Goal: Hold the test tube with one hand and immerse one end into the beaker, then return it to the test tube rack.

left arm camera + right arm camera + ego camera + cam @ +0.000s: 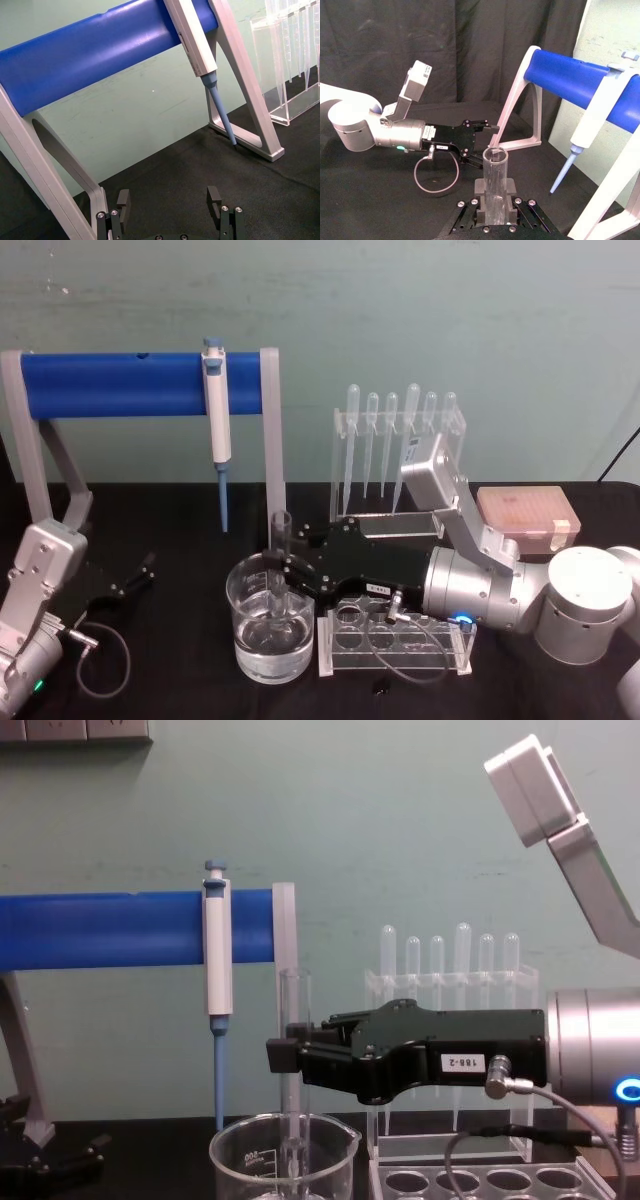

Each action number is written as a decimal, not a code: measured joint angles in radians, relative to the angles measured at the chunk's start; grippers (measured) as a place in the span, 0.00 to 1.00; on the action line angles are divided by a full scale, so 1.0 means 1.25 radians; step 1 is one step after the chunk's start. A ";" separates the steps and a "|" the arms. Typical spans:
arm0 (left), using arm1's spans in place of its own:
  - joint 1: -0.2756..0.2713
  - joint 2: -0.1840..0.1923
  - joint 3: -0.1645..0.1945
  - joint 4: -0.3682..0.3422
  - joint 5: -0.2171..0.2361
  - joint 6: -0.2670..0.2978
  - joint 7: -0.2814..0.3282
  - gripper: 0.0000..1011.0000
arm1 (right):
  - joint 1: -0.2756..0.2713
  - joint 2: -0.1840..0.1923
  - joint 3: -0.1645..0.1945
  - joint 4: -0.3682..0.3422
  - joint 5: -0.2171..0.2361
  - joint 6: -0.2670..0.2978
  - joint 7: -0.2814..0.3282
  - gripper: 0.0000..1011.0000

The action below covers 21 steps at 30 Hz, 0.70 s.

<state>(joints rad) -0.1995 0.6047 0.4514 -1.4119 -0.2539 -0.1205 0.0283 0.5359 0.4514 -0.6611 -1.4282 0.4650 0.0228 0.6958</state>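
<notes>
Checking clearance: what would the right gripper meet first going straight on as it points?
Probably the beaker, whose far wall would catch the test tube it holds; beyond, the left gripper, depth unclear.

From the head I look down on the counter (180, 540), from the chest low and close across it; both share the beaker (268, 640), and all four the blue bar (140, 385).
</notes>
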 joint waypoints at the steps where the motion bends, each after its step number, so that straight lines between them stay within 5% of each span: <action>1: 0.000 0.000 0.000 0.000 0.000 0.000 0.000 0.99 | -0.001 -0.001 0.000 0.001 0.000 -0.001 0.000 0.22; 21: 0.000 0.000 0.000 0.000 0.000 0.000 0.000 0.99 | -0.006 -0.020 -0.002 0.049 -0.012 -0.010 0.005 0.22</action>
<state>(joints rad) -0.1996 0.6047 0.4514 -1.4119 -0.2539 -0.1205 0.0283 0.5289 0.4264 -0.6639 -1.3666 0.4495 0.0100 0.7016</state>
